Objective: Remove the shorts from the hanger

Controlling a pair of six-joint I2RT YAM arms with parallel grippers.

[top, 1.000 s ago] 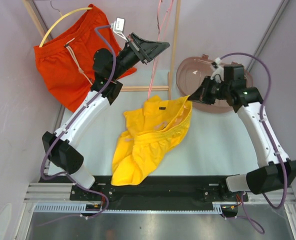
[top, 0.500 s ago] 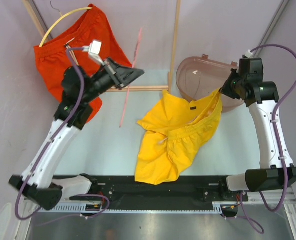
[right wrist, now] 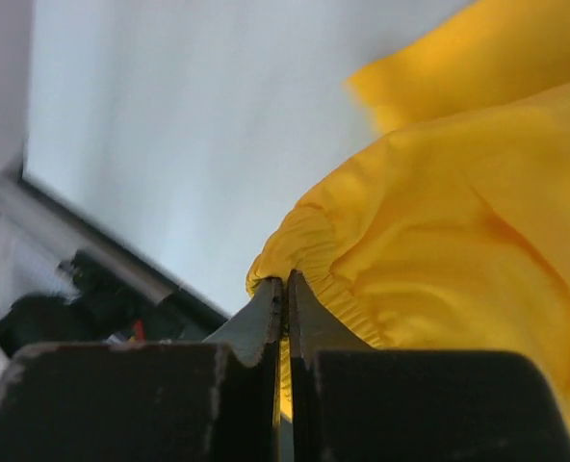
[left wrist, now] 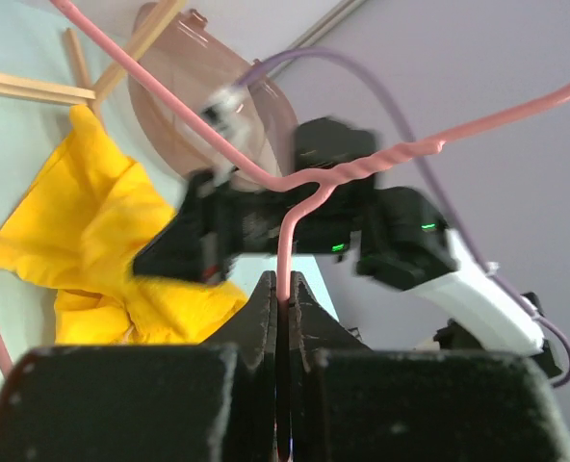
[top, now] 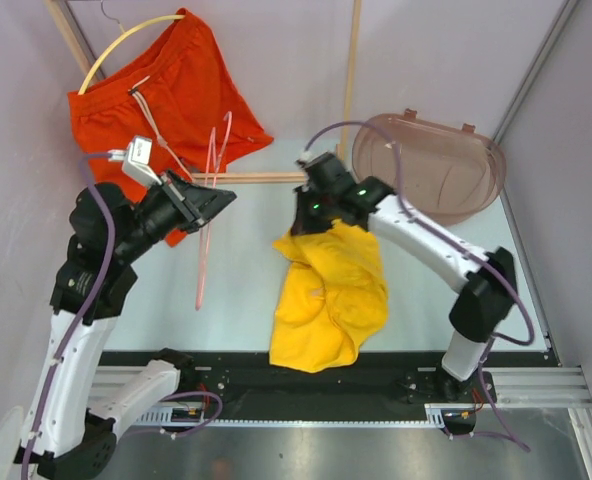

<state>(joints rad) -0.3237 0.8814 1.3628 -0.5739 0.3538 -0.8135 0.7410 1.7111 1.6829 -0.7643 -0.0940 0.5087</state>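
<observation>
Orange-red shorts (top: 166,95) draped up far left of the yellow shorts (top: 331,295), left gripper (left wrist: 280,294) clamped on a bare pink wire hanger (top: 208,250) just left of them, yellow shorts heaped on the table (top: 246,310), right gripper (right wrist: 285,289) pinched shut on their elastic edge, brown tub (top: 446,165) beyond them to the right

From where I stand, the left arm (top: 64,355) climbs from its base at the near edge and bends at a dark elbow. Its forearm reaches out toward one o'clock. The left gripper (top: 214,200) has its jaws pressed together on the thin wire of the pink hanger (top: 204,262), and its own wrist view shows the wire pinched right at the fingertips. The right arm (top: 416,235) rises from its base, folds at the elbow and stretches a long way toward ten o'clock. The right gripper (top: 306,222) tips toward seven o'clock, its jaws closed tight on a gathered hem of the yellow shorts (top: 326,300).
</observation>
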